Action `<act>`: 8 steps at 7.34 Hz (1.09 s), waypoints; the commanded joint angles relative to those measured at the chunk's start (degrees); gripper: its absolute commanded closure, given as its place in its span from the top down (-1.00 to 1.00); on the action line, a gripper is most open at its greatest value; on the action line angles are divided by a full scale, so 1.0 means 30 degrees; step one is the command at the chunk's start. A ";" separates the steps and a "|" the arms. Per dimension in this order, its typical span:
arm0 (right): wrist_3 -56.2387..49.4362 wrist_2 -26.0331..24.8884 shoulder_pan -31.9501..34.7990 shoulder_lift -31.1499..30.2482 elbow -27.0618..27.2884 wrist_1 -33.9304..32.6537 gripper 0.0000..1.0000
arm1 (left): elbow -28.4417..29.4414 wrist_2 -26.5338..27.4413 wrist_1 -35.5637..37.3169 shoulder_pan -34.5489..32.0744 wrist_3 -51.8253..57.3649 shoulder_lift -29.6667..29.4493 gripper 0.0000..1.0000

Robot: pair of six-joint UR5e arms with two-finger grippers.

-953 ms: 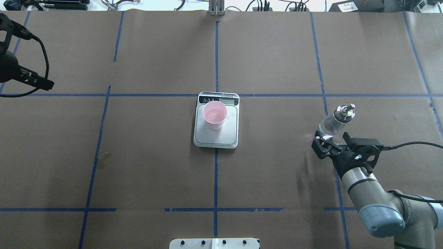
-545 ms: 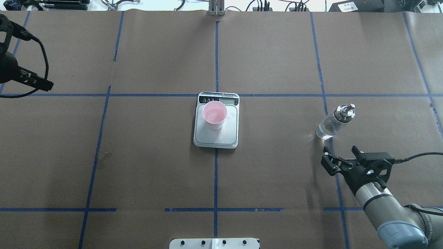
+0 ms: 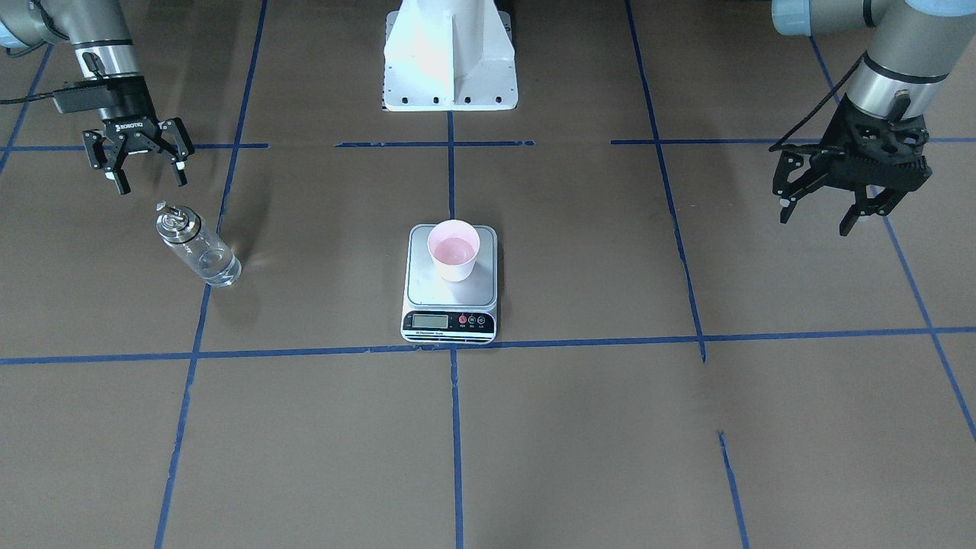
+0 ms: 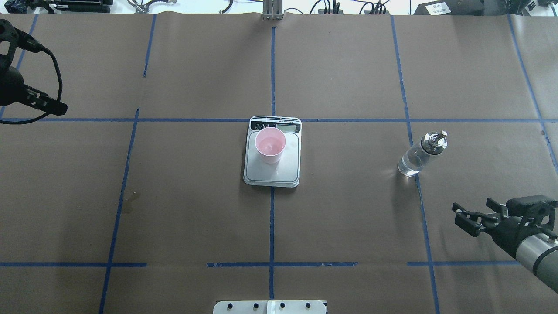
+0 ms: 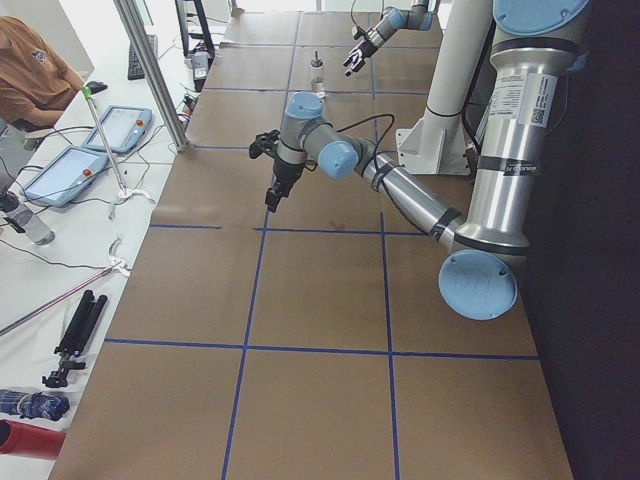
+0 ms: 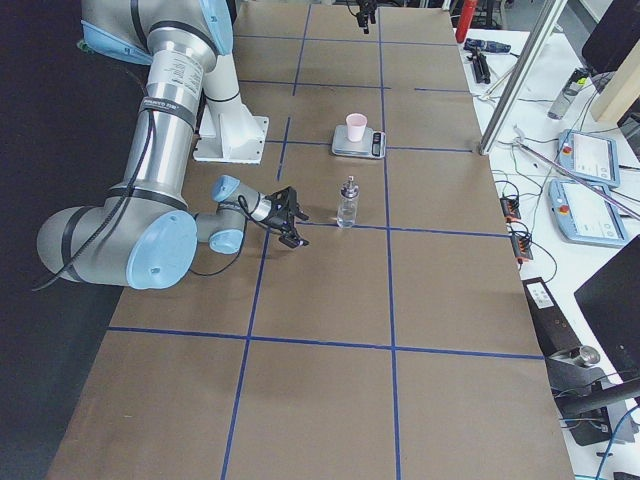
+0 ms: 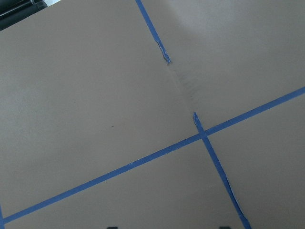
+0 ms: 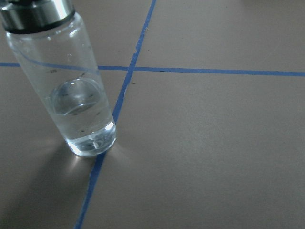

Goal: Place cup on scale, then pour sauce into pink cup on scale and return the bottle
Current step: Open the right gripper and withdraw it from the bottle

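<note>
The pale pink cup [image 4: 270, 145] stands on the silver scale [image 4: 272, 174] at the table's middle, with a little clear sauce in it [image 3: 455, 248]. The clear glass bottle [image 4: 420, 153] with its silver pourer cap stands upright on the brown paper to the scale's right, free of any gripper. It fills the left of the right wrist view [image 8: 71, 90], with sauce low inside. My right gripper [image 4: 473, 208] is open and empty, on the robot's side of the bottle [image 3: 197, 248]. My left gripper [image 3: 814, 221] is open and empty, raised at the far left.
The robot's white base plate [image 3: 450, 61] is at the near edge. Blue tape lines [image 4: 272, 218] grid the brown paper. Tablets and cables [image 6: 590, 160] lie along the operators' side, where a person [image 5: 30, 70] sits.
My right gripper was at the bottle's base a second ago. It has drawn back toward the robot and to the right, leaving the bottle standing. The left arm, the cup and the scale have not moved.
</note>
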 commanded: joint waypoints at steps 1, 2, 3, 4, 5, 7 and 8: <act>-0.3948 0.6517 0.5579 -0.0072 -0.2296 0.3521 1.00 | 0.0131 -0.0040 0.0000 0.0020 0.0000 -0.0041 0.53; -0.6612 1.3031 1.1360 0.0596 -0.3644 0.4327 1.00 | 0.0248 -0.0098 -0.0029 -0.0009 0.0000 0.0017 0.53; -0.9539 1.9680 1.7537 0.2864 -0.5340 0.3233 1.00 | 0.0568 -0.0099 -0.0203 -0.0009 0.0029 0.0017 0.54; -1.1801 2.4416 2.1630 0.5324 -0.6517 0.0264 1.00 | 0.0601 -0.0099 -0.0234 0.0020 0.0029 0.0017 0.54; -1.4231 2.5885 2.3586 0.6885 -0.6413 -0.3363 1.00 | 0.0572 -0.0099 -0.0234 0.0020 0.0029 0.0017 0.54; -1.9852 2.6919 2.5414 0.9756 -0.6324 -1.0741 1.00 | 0.0746 -0.0157 -0.0293 -0.0009 0.0466 0.0134 0.54; -2.3506 2.6983 2.6118 1.0903 -0.5889 -1.5219 1.00 | 0.1182 -0.1404 -0.0322 -0.0241 0.0701 0.0135 0.53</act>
